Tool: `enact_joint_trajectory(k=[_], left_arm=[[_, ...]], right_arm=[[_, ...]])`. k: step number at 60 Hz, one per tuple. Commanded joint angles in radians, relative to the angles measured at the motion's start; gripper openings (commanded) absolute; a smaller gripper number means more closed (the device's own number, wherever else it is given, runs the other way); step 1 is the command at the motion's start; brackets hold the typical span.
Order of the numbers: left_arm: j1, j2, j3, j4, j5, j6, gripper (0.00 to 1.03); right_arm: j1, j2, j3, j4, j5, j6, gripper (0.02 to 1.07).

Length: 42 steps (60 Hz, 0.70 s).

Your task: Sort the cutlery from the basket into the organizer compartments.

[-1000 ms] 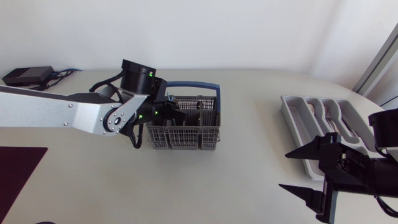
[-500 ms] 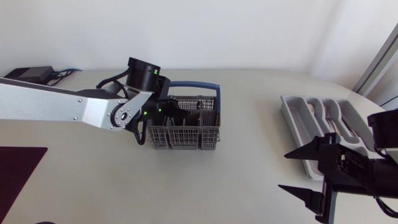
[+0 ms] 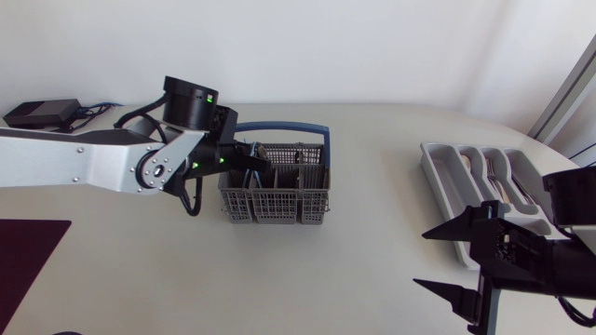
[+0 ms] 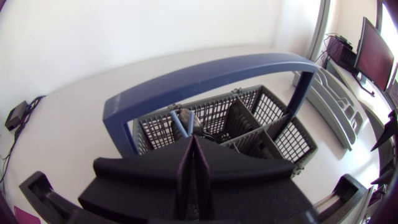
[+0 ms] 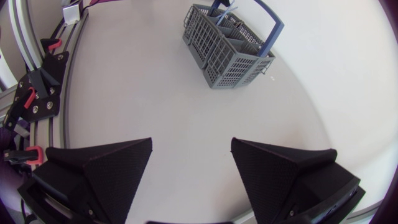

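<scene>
Left arm (image 3: pixel 84 167): silver-grey link, black joints, green lights, black cable. Right gripper (image 3: pixel 420 259): matte black wedges.

Basket (image 3: pixel 276 191): grey plastic mesh, several compartments, upright, blue arched handle (image 3: pixel 293 127) over top. Cutlery (image 4: pixel 178 124) inside: slim blue-handled pieces standing tilted in compartment beneath handle, type unclear. Organizer (image 3: pixel 440 177): light grey tray, long parallel compartments, flat, well apart from basket, to its right in head view. Metal pieces (image 3: pixel 495 177) lie in its middle compartments.
</scene>
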Motion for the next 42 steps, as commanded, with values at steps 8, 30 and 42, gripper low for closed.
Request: enact_joint_trajectory(k=[8, 30, 42], left_arm=[[0.010, -0.089, -0.067, -0.008, 0.043, -0.003, 0.04], [0.050, -0.022, -0.004, -0.085, 0.172, -0.056, 0.18], [0.073, 0.011, 0.027, -0.105, 0.196, -0.099, 0.22]], right_arm=[[0.029, -0.007, -0.021, 0.014, 0.019, 0.043, 0.93], [0.061, -0.007, -0.025, 0.020, 0.037, 0.063, 0.93], [0.061, -0.008, -0.042, 0.033, 0.040, 0.062, 0.93]])
